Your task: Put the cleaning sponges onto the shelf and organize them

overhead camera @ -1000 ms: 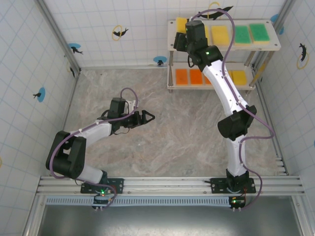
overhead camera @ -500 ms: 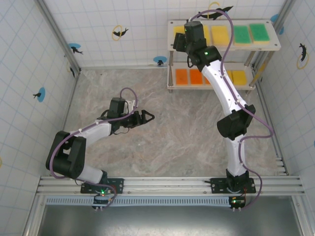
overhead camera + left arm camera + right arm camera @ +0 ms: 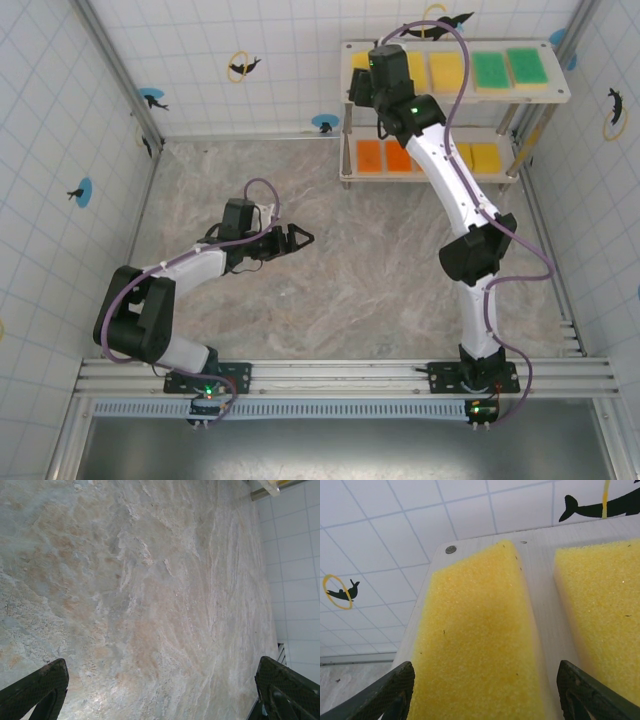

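Note:
The shelf stands at the back right. Its top board carries a row of cleaning sponges: yellow ones and two green ones. The lower board holds orange sponges and yellow ones. My right gripper hovers over the top board's left end, open. In the right wrist view its fingers straddle a yellow sponge lying flat on the board, with another yellow sponge beside it. My left gripper is open above the bare table, holding nothing.
The marble-patterned table spreads in front of the shelf. Tiled walls with small stickers close in the back and both sides. A silver shelf leg shows in the far corner of the left wrist view.
My right gripper has shifted slightly left along the top board. The left arm has stayed still.

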